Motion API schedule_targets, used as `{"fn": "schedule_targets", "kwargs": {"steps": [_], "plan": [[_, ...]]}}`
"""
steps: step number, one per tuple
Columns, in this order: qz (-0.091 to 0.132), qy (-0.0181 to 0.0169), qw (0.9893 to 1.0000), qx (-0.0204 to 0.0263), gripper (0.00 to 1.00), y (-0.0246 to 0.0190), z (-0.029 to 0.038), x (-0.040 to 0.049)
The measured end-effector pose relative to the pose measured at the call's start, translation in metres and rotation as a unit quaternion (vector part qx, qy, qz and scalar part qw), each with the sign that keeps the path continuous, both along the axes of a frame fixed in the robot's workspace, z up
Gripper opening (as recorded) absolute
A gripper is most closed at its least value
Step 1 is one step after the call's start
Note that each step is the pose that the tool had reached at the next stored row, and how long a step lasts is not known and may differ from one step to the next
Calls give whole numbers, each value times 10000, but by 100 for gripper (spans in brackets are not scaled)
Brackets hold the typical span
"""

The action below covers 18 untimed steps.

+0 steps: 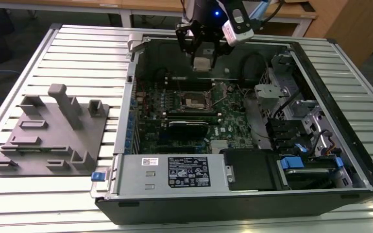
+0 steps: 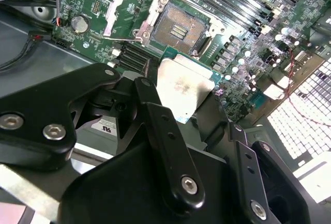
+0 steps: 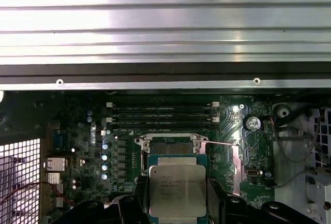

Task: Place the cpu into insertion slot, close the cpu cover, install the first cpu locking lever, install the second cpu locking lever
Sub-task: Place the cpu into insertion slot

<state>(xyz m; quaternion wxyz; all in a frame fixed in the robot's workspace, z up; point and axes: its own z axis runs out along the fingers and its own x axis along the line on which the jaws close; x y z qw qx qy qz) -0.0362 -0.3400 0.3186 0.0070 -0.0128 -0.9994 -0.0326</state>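
Universal Robots arm over an open desktop computer case (image 1: 238, 194) lying on a slatted aluminium table (image 1: 76, 53). In the exterior view the arm enters from above at the far edge of the case and points steeply down. Its gripper (image 1: 202, 61) hangs above the far part of the green motherboard (image 1: 228, 124), well clear of the board.

The black fingers (image 2: 155, 115) are drawn in to a narrow gap and clamp the cpu (image 3: 177, 189) by two opposite edges. The chip's dull silvery top faces the first wrist camera. In the second wrist view the chip stands tilted between the finger ends.

The insertion slot (image 2: 180, 27) lies below the held chip and apart from it. Its dark centre is bare and its silvery rim is exposed. The cpu cover (image 2: 116, 6) stands swung open at one side of the slot, its window showing the board behind it.

Long black memory slots (image 3: 163, 114) run beside the socket on its far side. At the exterior view's left, a grey moulded fixture (image 1: 50, 141) rests on the table, apart from the case. The silver power supply (image 1: 173, 172) fills the near end of the case.
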Motion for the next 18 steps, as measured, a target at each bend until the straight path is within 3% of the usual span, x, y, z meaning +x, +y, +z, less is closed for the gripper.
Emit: {"fn": "schedule_targets", "kwargs": {"steps": [9,15,18], "plan": [[0,-7,10000,-36,54,0,-128,-13],[20,-72,10000,-36,54,0,-208,-35],[28,-88,10000,-36,54,0,-253,-42]]}}
